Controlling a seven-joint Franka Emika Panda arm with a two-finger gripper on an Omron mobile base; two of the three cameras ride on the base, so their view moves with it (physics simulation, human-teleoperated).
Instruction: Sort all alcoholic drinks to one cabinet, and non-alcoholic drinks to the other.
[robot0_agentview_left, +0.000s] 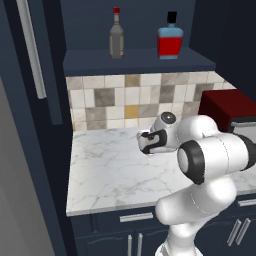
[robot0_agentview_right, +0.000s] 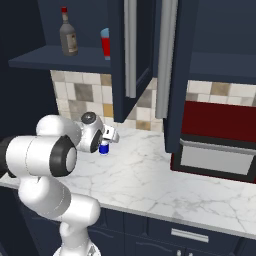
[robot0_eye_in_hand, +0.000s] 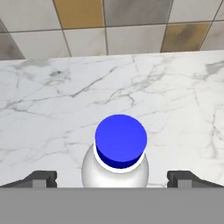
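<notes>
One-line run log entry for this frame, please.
pincer: open, straddling white bottle | bottle: upright on counter | grey-brown bottle and red bottle: on cabinet shelf

Honestly can't read any text here. The bottles (robot0_agentview_left: 116, 36) are too small for lettering to show.

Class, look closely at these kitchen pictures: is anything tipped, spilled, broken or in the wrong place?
Nothing stands out. The slim bottle and the square red bottle stand upright on the cabinet shelf. The white bottle stands upright on the counter, between the open gripper tips.
</notes>
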